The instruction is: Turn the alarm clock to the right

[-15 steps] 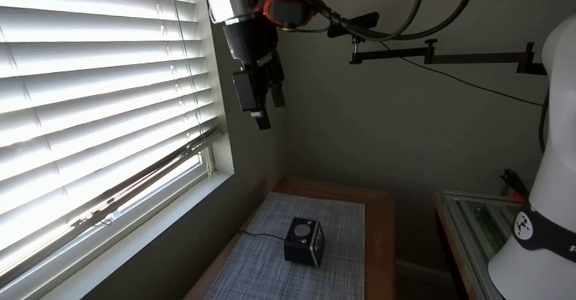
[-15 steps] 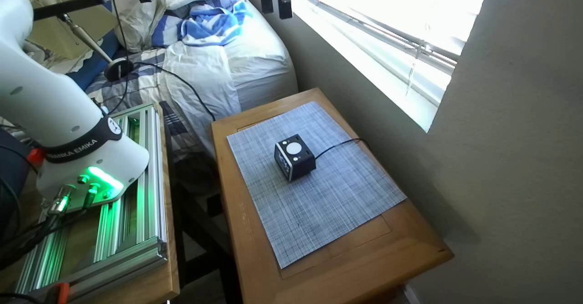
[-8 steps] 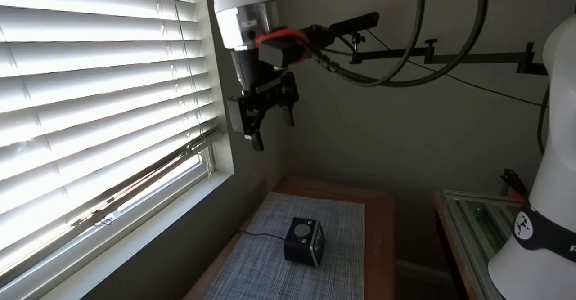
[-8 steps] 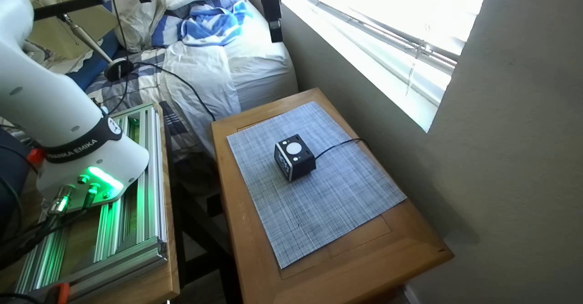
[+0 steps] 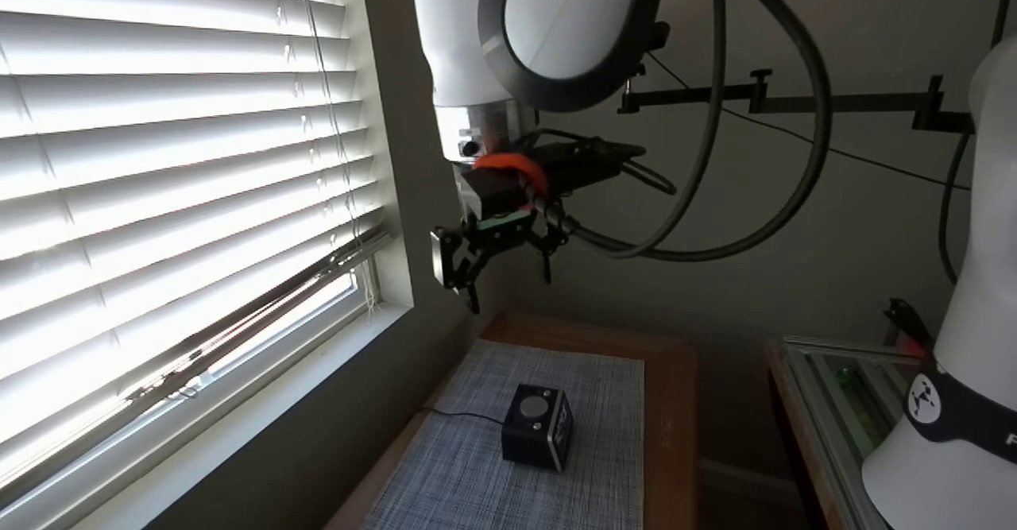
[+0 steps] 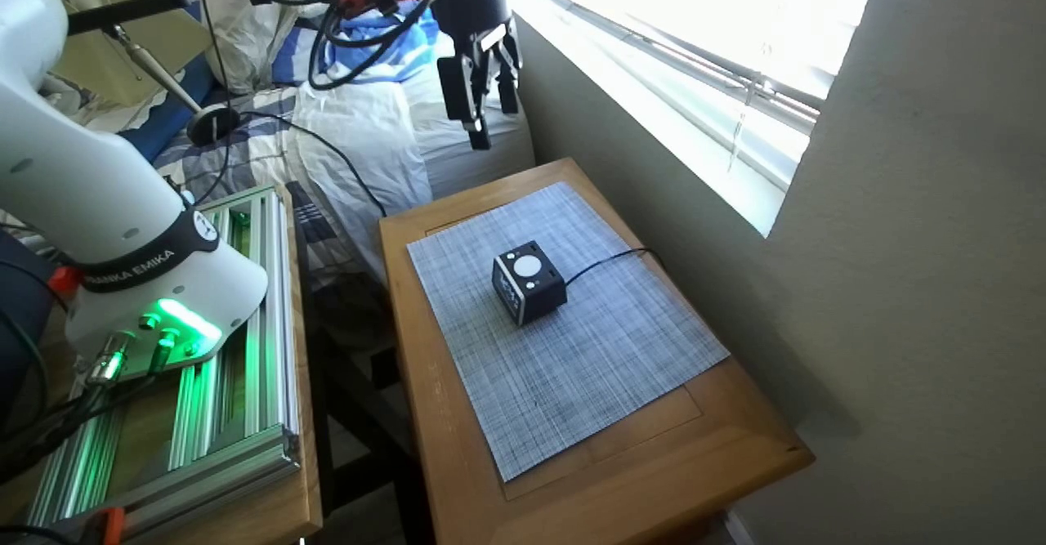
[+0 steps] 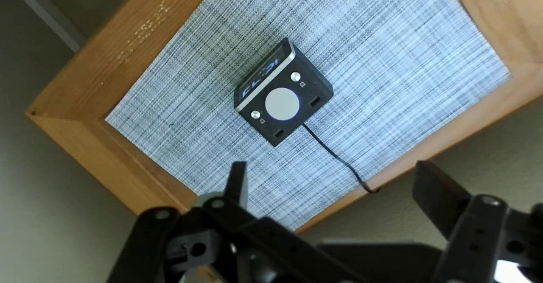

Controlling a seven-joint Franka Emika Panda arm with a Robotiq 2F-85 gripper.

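Observation:
The alarm clock [image 7: 271, 105] is a small black box with a round grey button on top, a silver edge and a lit display. It sits upright on a grey woven placemat [image 7: 182, 96], and a thin dark cord [image 7: 335, 155] runs from its back. It shows in both exterior views [image 5: 536, 427] [image 6: 529, 283]. My gripper [image 7: 331, 166] is open and empty, its fingers wide apart. It is high above the table, short of the clock and not touching it, in both exterior views [image 5: 510, 294] [image 6: 495, 128].
The wooden table [image 6: 458, 447] stands against a wall with a window and white blinds [image 5: 183, 156]. A bed [image 6: 458, 145] is behind the table. The robot's base frame [image 6: 270, 324] is beside it. Cables loop from my arm.
My gripper has come down toward the table and its fingers have stayed wide apart. The wrist has also turned. The alarm clock has not moved.

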